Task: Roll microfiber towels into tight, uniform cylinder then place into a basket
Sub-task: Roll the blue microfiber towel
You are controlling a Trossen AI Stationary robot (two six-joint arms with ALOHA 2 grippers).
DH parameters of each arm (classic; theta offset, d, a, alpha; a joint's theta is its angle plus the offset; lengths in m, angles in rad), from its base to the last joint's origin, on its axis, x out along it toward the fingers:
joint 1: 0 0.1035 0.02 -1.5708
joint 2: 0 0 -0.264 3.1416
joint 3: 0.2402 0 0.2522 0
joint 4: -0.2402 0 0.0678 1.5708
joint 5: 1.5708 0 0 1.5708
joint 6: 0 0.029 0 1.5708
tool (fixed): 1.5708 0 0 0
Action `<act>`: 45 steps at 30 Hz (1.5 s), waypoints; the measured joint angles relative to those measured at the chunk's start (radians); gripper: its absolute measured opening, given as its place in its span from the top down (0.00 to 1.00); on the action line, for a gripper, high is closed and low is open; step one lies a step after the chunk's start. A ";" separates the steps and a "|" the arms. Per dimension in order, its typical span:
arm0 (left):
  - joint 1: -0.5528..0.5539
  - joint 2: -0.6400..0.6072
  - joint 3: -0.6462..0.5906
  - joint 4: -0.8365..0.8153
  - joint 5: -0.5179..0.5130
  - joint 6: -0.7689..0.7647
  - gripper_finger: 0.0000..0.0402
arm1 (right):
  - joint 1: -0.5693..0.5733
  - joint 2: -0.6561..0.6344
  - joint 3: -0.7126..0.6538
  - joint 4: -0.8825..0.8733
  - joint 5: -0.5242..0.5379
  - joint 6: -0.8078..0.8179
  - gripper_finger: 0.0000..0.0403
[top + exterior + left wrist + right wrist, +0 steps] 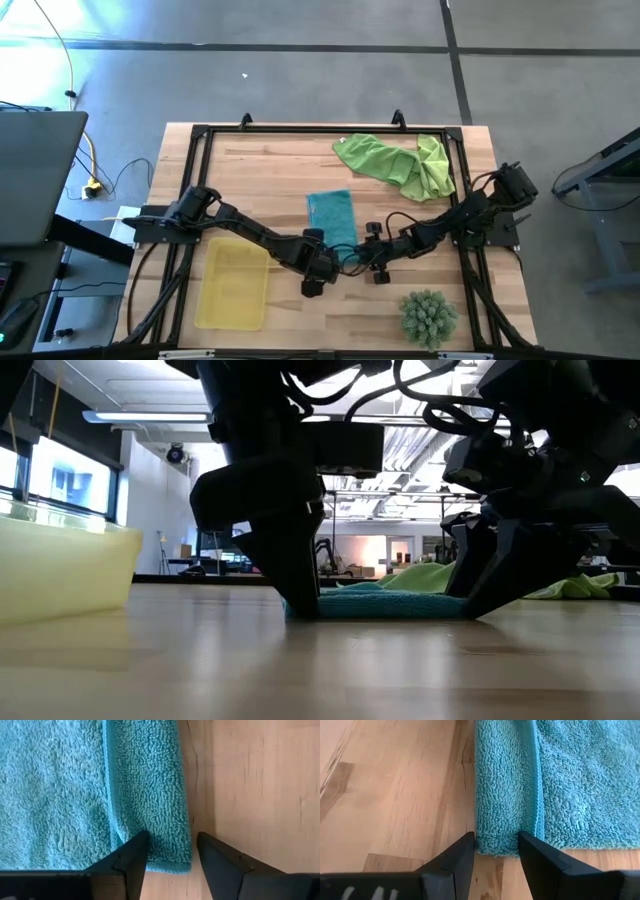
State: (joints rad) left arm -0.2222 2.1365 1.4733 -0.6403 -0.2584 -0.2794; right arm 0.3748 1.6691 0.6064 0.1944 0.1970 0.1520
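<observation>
Wooden table (280, 160) holds the teal towel (331, 215) at its middle; left gripper (170, 852) and right gripper (496, 851) each straddle a folded corner, fingers parted, not clamped.

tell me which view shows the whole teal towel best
The high view: it alone shows the whole teal towel flat on the table, both arms at its near edge. Each wrist view shows only one folded side edge. The low view shows a thin edge-on strip.
</observation>
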 joint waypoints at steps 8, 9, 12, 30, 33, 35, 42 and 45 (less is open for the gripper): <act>0.000 0.001 -0.001 -0.002 0.042 -0.049 0.84 | 0.001 0.000 0.000 0.001 -0.014 0.005 0.76; 0.000 0.001 -0.001 -0.003 0.043 -0.057 0.88 | 0.001 0.000 0.000 0.001 -0.017 0.005 0.79; 0.002 0.001 -0.002 -0.003 0.067 -0.084 0.95 | 0.001 0.000 0.000 0.002 -0.043 0.005 0.90; 0.057 -0.084 -0.006 -0.016 0.284 -0.281 0.98 | -0.093 0.000 0.001 0.037 -0.366 0.174 0.99; 0.072 -0.071 -0.005 -0.050 0.281 -0.336 0.98 | -0.126 0.000 0.001 0.063 -0.439 0.257 1.00; 0.082 -0.063 -0.005 -0.062 0.281 -0.355 0.98 | -0.142 0.000 0.001 0.070 -0.451 0.297 0.99; 0.121 -0.038 -0.004 -0.065 0.292 -0.372 0.98 | -0.178 0.001 0.000 0.047 -0.458 0.390 0.99; 0.135 -0.029 -0.013 -0.048 0.304 -0.373 0.98 | -0.180 0.001 0.000 0.035 -0.455 0.390 0.99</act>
State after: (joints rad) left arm -0.0871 2.1079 1.4606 -0.6879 0.0453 -0.6521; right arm 0.1944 1.6699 0.6067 0.2298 -0.2581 0.5420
